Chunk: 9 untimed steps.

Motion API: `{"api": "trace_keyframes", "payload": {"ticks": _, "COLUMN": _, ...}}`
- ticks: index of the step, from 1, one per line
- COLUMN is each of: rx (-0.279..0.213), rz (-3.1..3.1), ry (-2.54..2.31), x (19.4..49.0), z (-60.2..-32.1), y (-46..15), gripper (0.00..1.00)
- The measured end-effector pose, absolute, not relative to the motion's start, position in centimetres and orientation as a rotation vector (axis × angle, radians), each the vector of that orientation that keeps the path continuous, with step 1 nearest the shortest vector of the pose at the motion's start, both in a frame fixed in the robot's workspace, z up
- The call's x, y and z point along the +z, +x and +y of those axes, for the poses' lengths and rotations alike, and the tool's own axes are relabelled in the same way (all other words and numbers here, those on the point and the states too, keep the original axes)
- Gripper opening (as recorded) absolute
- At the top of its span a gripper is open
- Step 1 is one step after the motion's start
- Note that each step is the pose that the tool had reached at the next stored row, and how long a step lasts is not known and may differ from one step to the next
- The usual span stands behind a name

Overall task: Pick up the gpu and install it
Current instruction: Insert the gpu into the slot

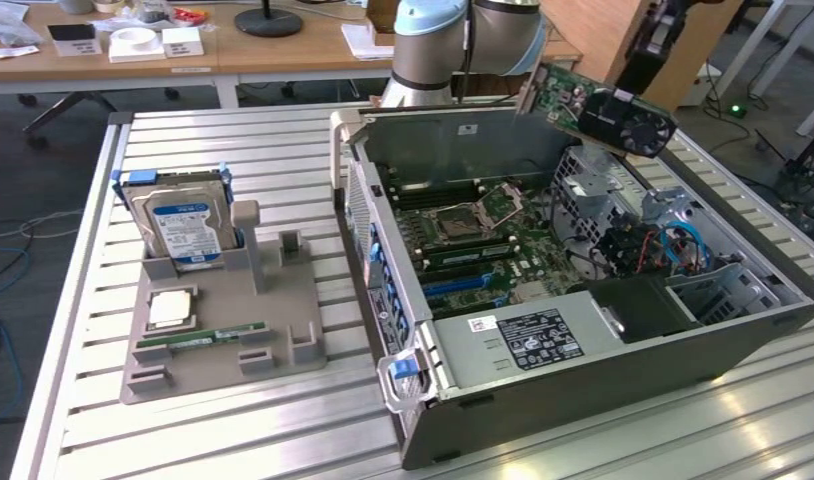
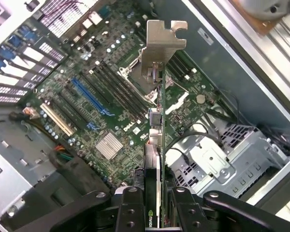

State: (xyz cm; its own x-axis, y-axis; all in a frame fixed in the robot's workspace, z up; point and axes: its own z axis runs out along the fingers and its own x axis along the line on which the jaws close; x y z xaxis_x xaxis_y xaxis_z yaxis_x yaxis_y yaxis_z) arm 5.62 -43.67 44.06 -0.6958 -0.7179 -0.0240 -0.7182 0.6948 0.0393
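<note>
Fingers (image 2: pixel 130 210) closed narrow on the gpu (image 2: pixel 154 159), one pad on each face of the card.

Wrist view: card seen edge-on, with its silver bracket (image 2: pixel 162 46) at the end away from the gripper (image 2: pixel 152 203). The motherboard (image 2: pixel 101 111) lies beyond it.

Exterior view: gpu held tilted in the air over the far side of the open computer case (image 1: pixel 727 330), clear of the board, fan side toward the camera. The hard drive (image 1: pixel 187 225) and memory stick (image 1: pixel 200 340) sit in the grey holder (image 1: pixel 227 300) at the exterior view's left, well apart from the case.

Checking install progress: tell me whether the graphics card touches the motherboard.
Apart. The exterior view shows the graphics card in the air above the case, clear of the motherboard.
</note>
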Motion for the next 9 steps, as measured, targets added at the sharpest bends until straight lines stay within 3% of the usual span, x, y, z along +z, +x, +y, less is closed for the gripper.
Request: {"api": "trace_keyframes", "payload": {"ticks": 9, "rx": 0.072, "rz": 2.799, "ry": -1.416, "x": 43.98, "z": -43.68, "y": 5.62, "gripper": 0.26}}
